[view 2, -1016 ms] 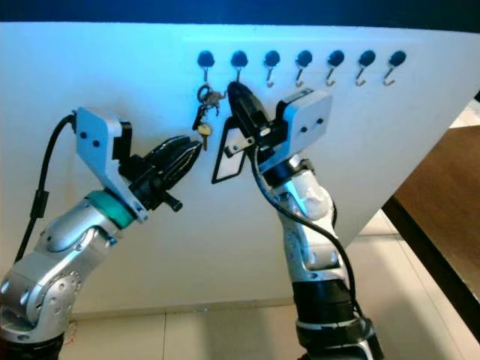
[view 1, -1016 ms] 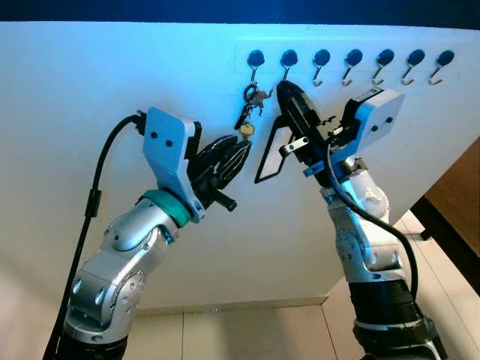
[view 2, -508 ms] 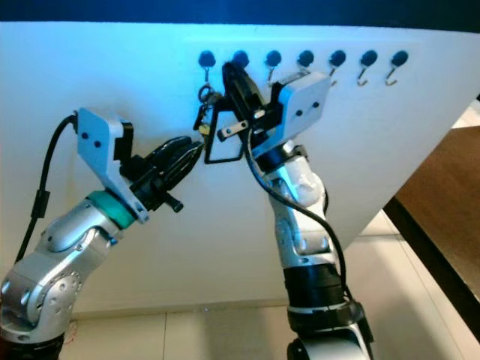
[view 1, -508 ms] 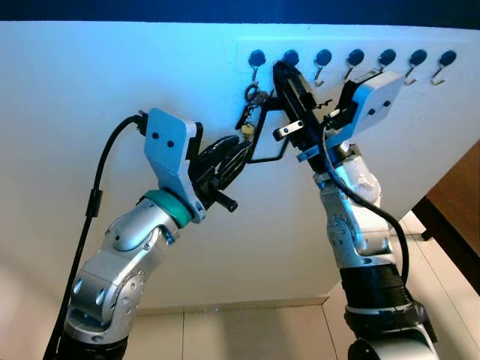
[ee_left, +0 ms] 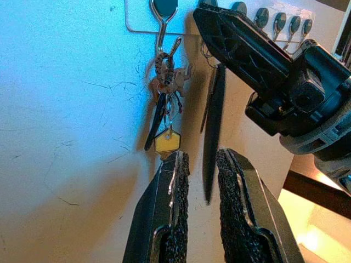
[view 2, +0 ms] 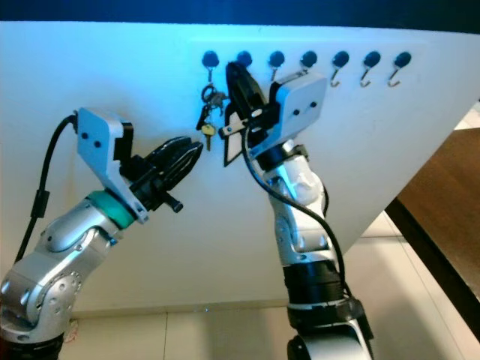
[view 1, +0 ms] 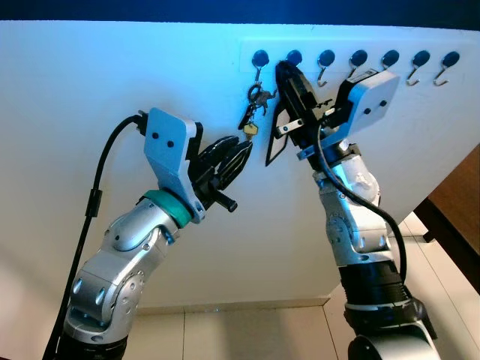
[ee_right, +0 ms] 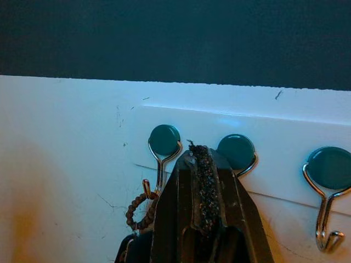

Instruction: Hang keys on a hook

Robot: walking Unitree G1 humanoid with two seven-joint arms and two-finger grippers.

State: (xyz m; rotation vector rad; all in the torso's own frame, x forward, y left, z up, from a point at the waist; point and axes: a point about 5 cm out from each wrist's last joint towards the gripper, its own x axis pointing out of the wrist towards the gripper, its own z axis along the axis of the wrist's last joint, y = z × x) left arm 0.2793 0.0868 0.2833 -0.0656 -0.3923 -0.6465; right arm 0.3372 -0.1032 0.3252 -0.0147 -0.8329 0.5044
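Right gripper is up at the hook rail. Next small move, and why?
Probably ease the right gripper up and over so the black-framed tag catches the second hook. Its fingers are pinched shut just below that hook, the tag dangling beneath, while the keys already hang from the first hook.

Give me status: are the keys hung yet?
Done: keys hang from the leftmost hook. In hand: right pincer, shut, holds a flat black-framed tag up at the second hook. Left: seat it there. Left pincer waits below the keys.
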